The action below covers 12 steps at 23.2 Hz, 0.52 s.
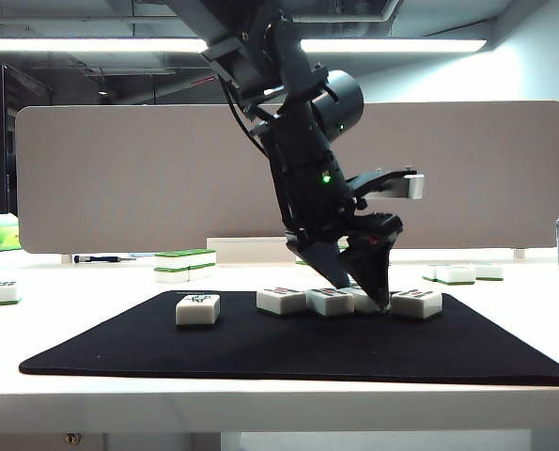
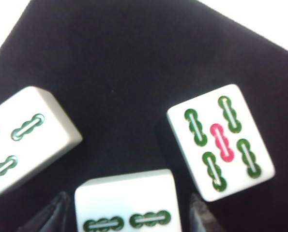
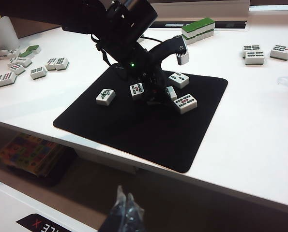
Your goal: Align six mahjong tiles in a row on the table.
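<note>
We see the left gripper (image 1: 359, 282) tipped down over the black mat (image 1: 288, 352) on the table (image 3: 260, 145), its jaws spread wide either side of one mahjong tile (image 2: 129, 205), not closed on it. Other tiles (image 3: 105, 96) lie scattered nearby. The right gripper (image 3: 123, 212) hangs off the table's front edge; it is shut, holding nothing

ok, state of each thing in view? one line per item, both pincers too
left pincer: open, down on the black mat, fingers either side of one tile
straddled tile: flat, face up, not lifted
five-bamboo tile: flat, face up, skewed
tiles on the mat: scattered, no row yet
black mat: flat on the table
right pincer: shut, off the table's near edge, holding nothing
</note>
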### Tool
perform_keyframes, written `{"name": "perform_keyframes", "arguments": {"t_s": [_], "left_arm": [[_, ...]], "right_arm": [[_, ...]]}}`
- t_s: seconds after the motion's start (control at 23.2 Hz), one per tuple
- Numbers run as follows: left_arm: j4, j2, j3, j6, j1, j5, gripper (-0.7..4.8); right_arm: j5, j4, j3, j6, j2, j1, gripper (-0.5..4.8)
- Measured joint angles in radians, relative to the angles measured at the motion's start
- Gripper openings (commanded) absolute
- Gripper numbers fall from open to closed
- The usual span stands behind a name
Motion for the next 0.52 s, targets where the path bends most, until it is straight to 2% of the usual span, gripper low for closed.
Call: {"name": "perform_keyframes", "arguments": {"t_s": [0.09, 0.22, 0.52], "left_arm": [[0.003, 0.010, 0.000, 0.000, 0.000, 0.000, 2.60], [0.009, 0.018, 0.000, -0.001, 0.000, 0.000, 1.15], [0.005, 0.014, 0.000, 0.000, -0.001, -0.005, 1.02]], "right_arm": [[0.000, 0.000, 0.000, 0.000, 0.000, 0.000, -0.01], [0.000, 0.000, 0.000, 0.000, 0.000, 0.000, -0.01], [0.000, 0.000, 0.000, 0.000, 0.000, 0.000, -0.01]]}}
